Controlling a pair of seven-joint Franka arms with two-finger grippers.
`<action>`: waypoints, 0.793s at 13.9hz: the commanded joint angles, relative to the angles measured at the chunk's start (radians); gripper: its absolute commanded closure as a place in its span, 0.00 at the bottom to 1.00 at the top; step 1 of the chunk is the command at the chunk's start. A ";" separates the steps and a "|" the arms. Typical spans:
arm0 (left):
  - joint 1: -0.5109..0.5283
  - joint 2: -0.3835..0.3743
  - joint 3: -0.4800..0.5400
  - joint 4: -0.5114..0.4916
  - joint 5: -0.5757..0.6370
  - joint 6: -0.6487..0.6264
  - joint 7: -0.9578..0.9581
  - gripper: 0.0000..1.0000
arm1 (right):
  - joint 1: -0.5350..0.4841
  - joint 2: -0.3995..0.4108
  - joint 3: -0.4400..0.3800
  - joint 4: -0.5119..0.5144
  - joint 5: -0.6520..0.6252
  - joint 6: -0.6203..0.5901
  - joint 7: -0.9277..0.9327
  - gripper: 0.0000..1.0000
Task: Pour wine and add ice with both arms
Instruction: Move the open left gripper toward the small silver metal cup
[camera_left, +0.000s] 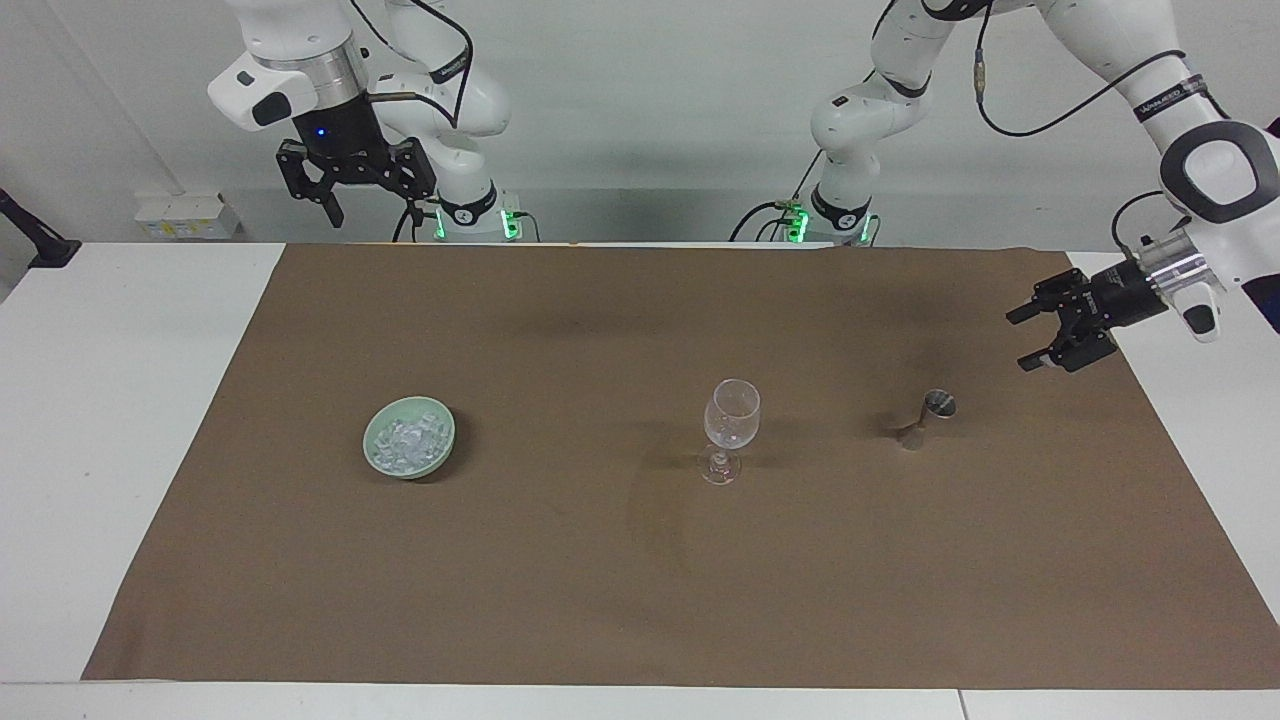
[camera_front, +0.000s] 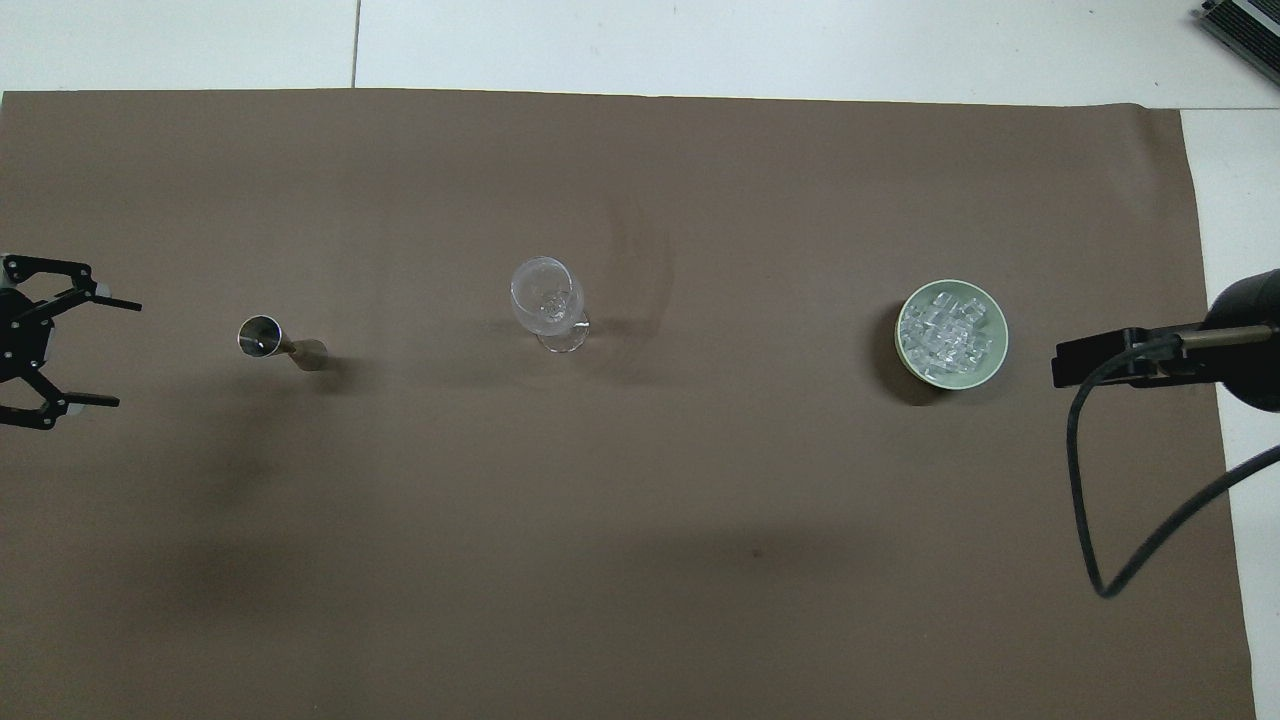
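Left gripper (camera_left: 1022, 340) wide open, empty, on the side of jigger (camera_left: 926, 418) away from the glass. Right gripper (camera_left: 352, 205) open, empty, waiting at eleven o'clock of ice (camera_left: 408, 444).

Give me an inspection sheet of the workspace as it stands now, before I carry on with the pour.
Surface: white table under a brown mat, flat, no spills seen.
Job's things: ice heaped in a green bowl toward the right arm's end; wine glass upright mid-mat, looks empty; metal measuring cup upright toward the left arm's end.
Clutter: nothing seen.
Grippers: left tool open, low over the mat's edge beside the measuring cup, holding nothing; right tool open, raised near its base, waiting.
Cables: black cable loops from the right arm above the mat's edge.
Surroundings: white wall, power strip at the table's edge.
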 joint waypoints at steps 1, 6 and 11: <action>0.018 0.044 -0.010 -0.007 -0.081 0.053 -0.089 0.00 | -0.021 -0.005 0.010 -0.003 0.020 0.001 -0.021 0.00; 0.052 0.125 -0.011 -0.047 -0.193 0.116 -0.122 0.00 | -0.022 -0.005 0.010 -0.003 0.020 0.001 -0.021 0.00; 0.066 0.214 -0.011 -0.083 -0.262 0.154 -0.118 0.00 | -0.021 -0.005 0.010 -0.003 0.020 0.001 -0.021 0.00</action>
